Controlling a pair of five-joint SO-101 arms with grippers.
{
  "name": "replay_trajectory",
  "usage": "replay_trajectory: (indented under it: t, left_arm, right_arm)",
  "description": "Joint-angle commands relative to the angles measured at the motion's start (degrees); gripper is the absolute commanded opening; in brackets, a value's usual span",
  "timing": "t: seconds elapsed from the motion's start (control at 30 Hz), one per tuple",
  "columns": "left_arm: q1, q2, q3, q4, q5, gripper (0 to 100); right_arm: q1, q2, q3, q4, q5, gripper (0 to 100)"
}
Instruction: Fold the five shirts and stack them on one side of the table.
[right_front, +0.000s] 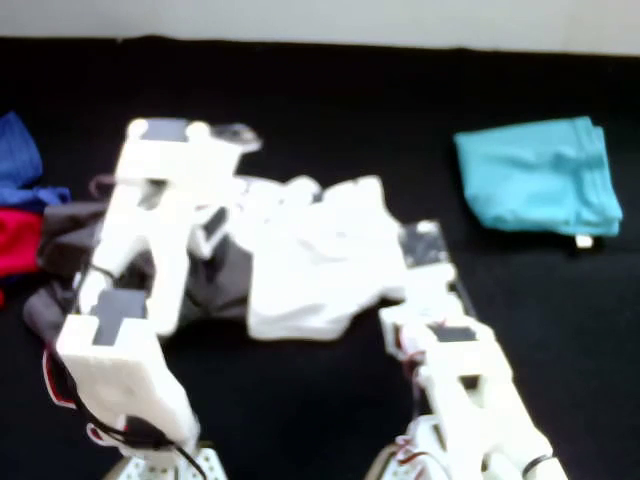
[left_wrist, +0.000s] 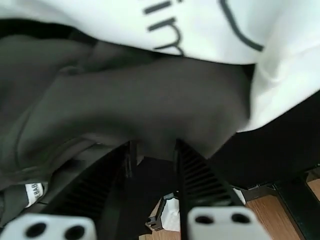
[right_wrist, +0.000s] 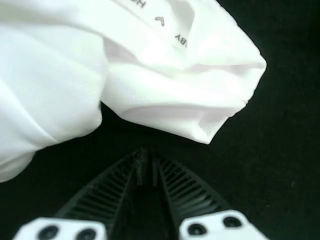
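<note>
Blue crumpled cloth shirt (right_front: 18, 150) lies far out past the left arm's outer side, and a red cloth shirt (right_front: 17, 240) sits right beside it. Next comes a dark grey cloth shirt (left_wrist: 125, 100), all bunched up. The left gripper (left_wrist: 154, 145) has its jaws a little apart, and the grey shirt's edge is right at the tips. A white cloth shirt with dark letters (right_front: 320, 260) lies partly on top of the grey one, between the two arms. The right gripper (right_wrist: 146, 152) has its jaws pressed together with nothing in them, and the white shirt is just ahead of its tips. A teal folded cloth shirt (right_front: 540, 175) lies flat on the black table cover (right_front: 330, 100), well away from the right gripper.
</note>
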Motion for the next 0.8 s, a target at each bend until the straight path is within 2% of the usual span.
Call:
replay_trajectory:
  t: [0.0, 0.2, 0.33, 0.43, 0.6, 0.77]
  left_arm:
    - [-1.54, 0.92, 0.13, -0.88, -0.18, 14]
    - [-1.98, 7.25, -0.22, -2.02, -0.44, 14]
    - [-6.73, 13.85, -0.66, -3.96, -3.60, 11]
    - [-13.93, 16.84, -1.80, -5.45, -3.78, 0]
    - [-29.76, 16.31, -9.10, -5.19, -3.96, 1]
    - [-45.67, 10.86, -24.57, -2.90, -3.87, 1]
  right_arm:
    - [-0.04, -0.31, 0.04, -1.27, -0.09, 3.6]
    - [-0.04, -0.31, 0.04, -1.27, -0.09, 3.6]
    - [-0.13, -0.31, 0.04, -1.27, -0.09, 3.6]
    - [-0.13, -0.31, 0.04, -1.27, -0.09, 3.6]
    - [-0.13, -0.31, 0.04, -1.27, -0.09, 3.6]
    - [-0.13, -0.31, 0.04, -1.27, -0.09, 3.6]
